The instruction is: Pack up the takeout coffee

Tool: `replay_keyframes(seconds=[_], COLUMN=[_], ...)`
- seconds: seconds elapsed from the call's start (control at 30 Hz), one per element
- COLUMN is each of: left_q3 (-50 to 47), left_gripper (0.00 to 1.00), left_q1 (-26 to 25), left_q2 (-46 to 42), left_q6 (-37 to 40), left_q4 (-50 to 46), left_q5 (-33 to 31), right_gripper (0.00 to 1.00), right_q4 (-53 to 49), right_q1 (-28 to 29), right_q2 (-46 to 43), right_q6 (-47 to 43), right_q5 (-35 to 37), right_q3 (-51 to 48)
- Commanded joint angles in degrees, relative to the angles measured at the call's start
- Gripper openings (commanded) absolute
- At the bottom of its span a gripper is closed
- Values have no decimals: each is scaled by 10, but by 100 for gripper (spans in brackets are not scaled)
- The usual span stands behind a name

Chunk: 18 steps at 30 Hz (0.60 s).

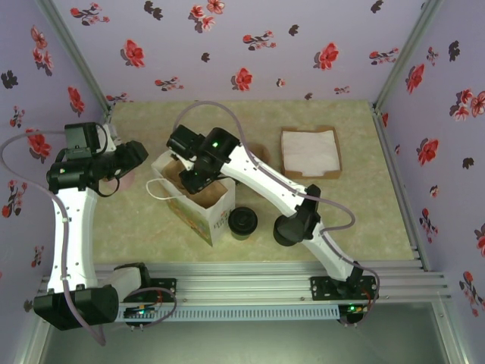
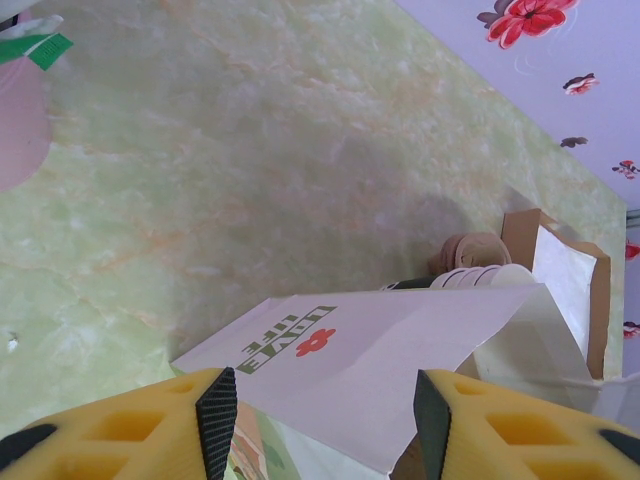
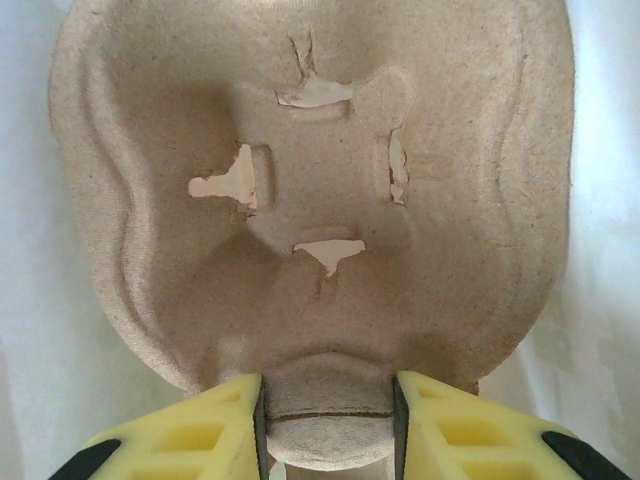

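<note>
A small dark cup with a round black lid (image 1: 244, 221), the takeout coffee as far as I can tell, stands on the table just right of the white paper bag (image 1: 198, 203). My right gripper (image 1: 193, 179) reaches down into the bag's open top. In the right wrist view it (image 3: 327, 425) is part open around the edge tab of a brown pulp cup carrier (image 3: 320, 180), with the bag's white walls around it. My left gripper (image 1: 135, 158) hovers left of the bag, open. Between its fingers (image 2: 325, 400) lies the bag's printed side (image 2: 340, 350), not touched.
A brown box of white napkins (image 1: 309, 152) sits at the back right. Behind the bag lie stacked cups with cream rims (image 2: 485, 277) and more pulp carriers (image 2: 468, 250). Flowered walls close in the table on three sides.
</note>
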Motion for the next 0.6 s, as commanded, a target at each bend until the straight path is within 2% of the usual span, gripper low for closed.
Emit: replay_keyframes(seconds=[0.0,0.57], left_q3=[-8,-7], left_gripper=[51,51], left_q1=[4,4], left_q2=[-5,-4], left_q6=[1,5], left_q4=[8,6], left_q5=[8,8], right_gripper=[35,35], right_q4=[-16,-25], right_q1=[7,15], right_q2=[15,44], right_q6=[-5,-5], right_q5=[14,30], right_q3=[16,15])
